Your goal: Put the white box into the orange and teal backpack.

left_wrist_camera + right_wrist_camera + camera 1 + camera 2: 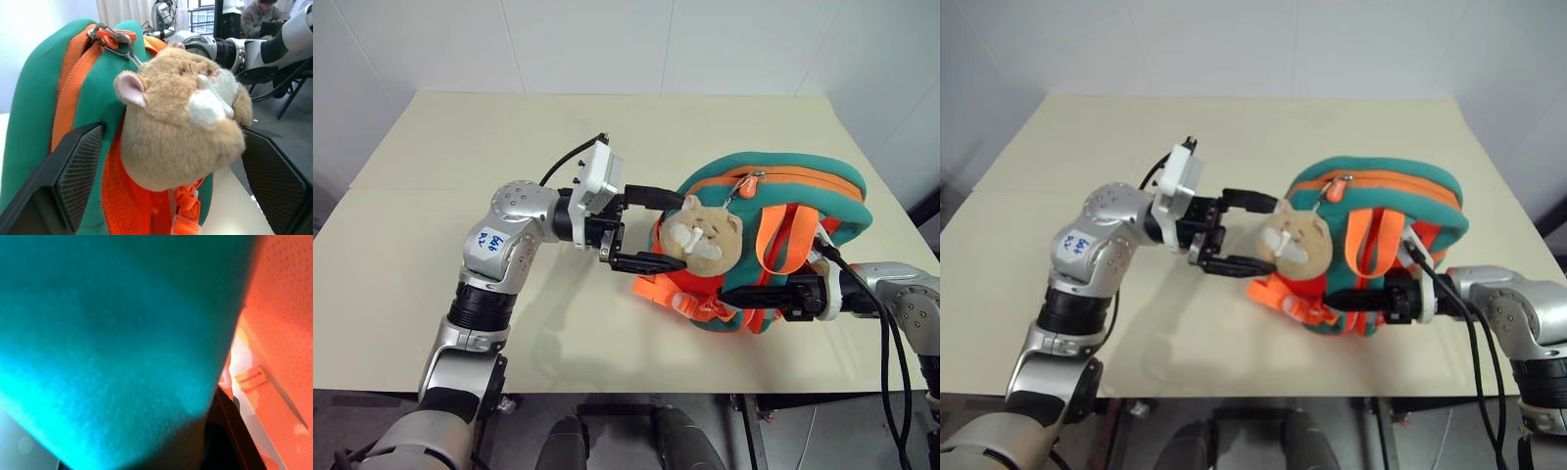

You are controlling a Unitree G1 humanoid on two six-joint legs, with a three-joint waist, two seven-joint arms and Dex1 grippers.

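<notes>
The orange and teal backpack (773, 211) stands on the table right of centre, with its beige plush cat head (707, 241) hanging on the side towards my left arm. My left gripper (677, 231) is open, one finger (73, 176) on each side of the cat head, which sits between them without being squeezed. My right gripper (732, 294) lies level along the backpack's near lower edge, its fingers pinched on the teal and orange fabric (107, 333). The white box is out of view.
The beige table (460, 196) stretches wide to the left and behind the backpack, with white walls around it. Loose orange straps (677, 294) lie under the cat head. A seated person (261, 14) is far behind in the left wrist view.
</notes>
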